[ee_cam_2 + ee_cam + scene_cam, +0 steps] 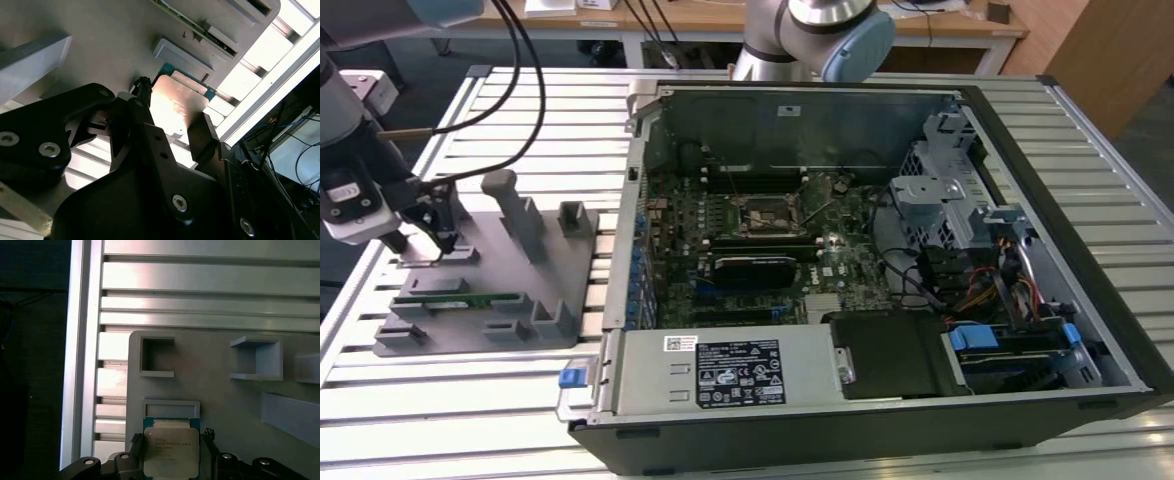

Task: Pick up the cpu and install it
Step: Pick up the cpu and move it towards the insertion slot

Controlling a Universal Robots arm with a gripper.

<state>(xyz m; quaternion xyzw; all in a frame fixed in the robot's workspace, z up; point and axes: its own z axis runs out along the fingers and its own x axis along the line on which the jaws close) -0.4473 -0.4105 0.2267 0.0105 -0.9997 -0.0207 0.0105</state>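
Glare covers the metal lid of the cpu [175,107] in the second wrist view, where the chip is seen at a slant from above with a thin green rim at its far side. One black finger [202,132] stands against one edge and its partner against the opposite edge, so the gripper [424,245] appears closed on the cpu. The first wrist view looks straight down instead. There the cpu [171,450] shows its printed silver top, square between the two fingertips, just beside a shallow rectangular frame [171,407] on the grey fixture plate [225,405]. Whether the chip rests on the plate or is raised off it cannot be told.

The exterior view gives the wider setting. The arm [347,130] reaches down at the exterior view's left, wrist roughly vertical and fingers pointing down onto the far left corner of the fixture plate. A green memory stick [464,297] lies nearer the plate's front. The open computer case [761,420] lies well apart, towards the exterior view's right on the slatted aluminium table [520,110]. In it the black-framed socket [767,213] sits on the motherboard [854,220].
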